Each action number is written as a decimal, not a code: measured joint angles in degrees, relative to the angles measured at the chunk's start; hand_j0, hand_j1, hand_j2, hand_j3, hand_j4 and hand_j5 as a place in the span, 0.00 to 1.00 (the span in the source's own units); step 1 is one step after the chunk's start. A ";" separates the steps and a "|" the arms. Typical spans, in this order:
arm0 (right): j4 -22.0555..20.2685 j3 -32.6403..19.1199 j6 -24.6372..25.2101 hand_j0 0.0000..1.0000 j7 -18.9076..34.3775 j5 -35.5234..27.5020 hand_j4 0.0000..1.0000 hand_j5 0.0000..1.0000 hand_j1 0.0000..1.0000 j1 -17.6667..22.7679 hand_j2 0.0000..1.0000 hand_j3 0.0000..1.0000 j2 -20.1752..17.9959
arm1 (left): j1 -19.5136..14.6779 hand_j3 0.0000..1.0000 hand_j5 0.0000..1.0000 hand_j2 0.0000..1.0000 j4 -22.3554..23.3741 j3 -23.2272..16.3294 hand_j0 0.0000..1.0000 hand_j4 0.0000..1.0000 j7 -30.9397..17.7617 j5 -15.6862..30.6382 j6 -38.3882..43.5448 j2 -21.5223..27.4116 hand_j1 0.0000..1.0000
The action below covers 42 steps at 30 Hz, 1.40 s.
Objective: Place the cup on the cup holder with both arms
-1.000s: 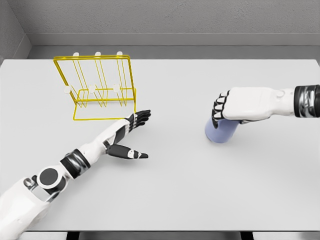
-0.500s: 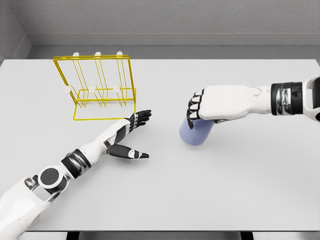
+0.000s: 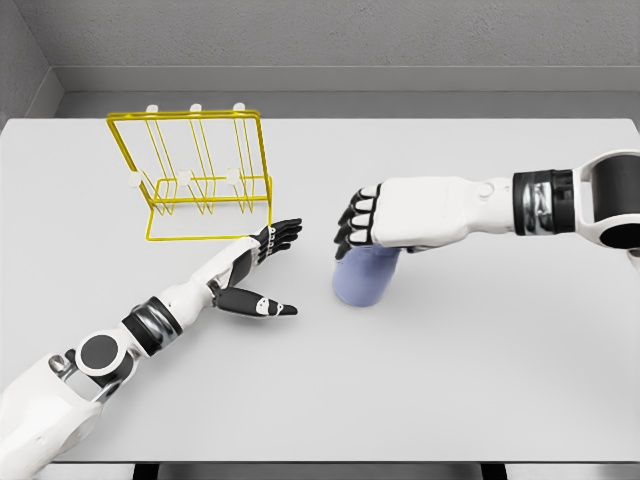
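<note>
Two hands face you: your right hand (image 3: 372, 222) grips the lavender cup (image 3: 364, 276) from above, right of the yellow cup holder (image 3: 196, 172); your left hand (image 3: 258, 270) lies open below it on the table (image 3: 480, 370).

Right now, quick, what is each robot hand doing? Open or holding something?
Left robot hand: open, fingers spread, holding nothing, beside the yellow cup holder.
Right robot hand: closed on the blue cup, gripping its top.

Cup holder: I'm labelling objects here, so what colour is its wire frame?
Yellow, with small white peg tips; the cup holder shows clearly in the head view.
</note>
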 measured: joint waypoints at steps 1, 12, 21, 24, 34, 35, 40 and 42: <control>0.01 -0.03 0.00 1.00 0.00 0.03 1.00 1.00 1.00 0.00 1.00 1.00 0.04 | 0.00 1.00 1.00 1.00 0.02 -0.01 1.00 1.00 0.00 0.00 0.00 -0.01 1.00; 0.03 -13.68 -0.10 1.00 0.02 -8.36 1.00 1.00 1.00 9.92 1.00 1.00 -0.59 | -0.18 1.00 1.00 1.00 0.09 -0.01 1.00 1.00 -0.01 0.00 0.00 -0.37 1.00; 0.41 -37.48 -0.03 1.00 0.01 -17.55 1.00 1.00 1.00 28.47 1.00 1.00 -4.07 | -1.23 1.00 1.00 1.00 0.14 -0.45 1.00 1.00 -0.01 -0.15 2.10 -2.27 1.00; 0.58 -39.81 -0.04 1.00 0.01 -18.31 1.00 1.00 1.00 31.72 1.00 1.00 -3.27 | -1.85 1.00 1.00 1.00 0.14 -0.96 1.00 1.00 -0.01 -0.16 2.33 -2.58 1.00; 2.05 -47.17 -0.02 1.00 0.00 -17.54 1.00 1.00 1.00 35.95 1.00 1.00 4.06 | -3.16 1.00 1.00 1.00 -0.13 -3.01 1.00 1.00 0.00 -0.16 3.63 -4.63 1.00; 2.08 -47.30 -0.02 1.00 0.00 -17.52 1.00 1.00 1.00 35.95 1.00 1.00 4.31 | -3.16 1.00 1.00 1.00 -0.15 -3.25 1.00 1.00 0.00 -0.17 3.65 -4.85 1.00; 2.28 -47.55 -0.02 1.00 0.01 -17.50 1.00 1.00 1.00 36.12 1.00 1.00 4.84 | -3.34 1.00 1.00 1.00 -0.19 -4.19 1.00 1.00 0.00 -0.18 3.68 -6.14 1.00; 2.32 -47.58 -0.02 1.00 0.01 -17.48 1.00 1.00 1.00 36.21 1.00 1.00 4.92 | -3.34 1.00 1.00 1.00 -0.20 -4.46 1.00 1.00 0.00 -0.21 3.73 -6.71 1.00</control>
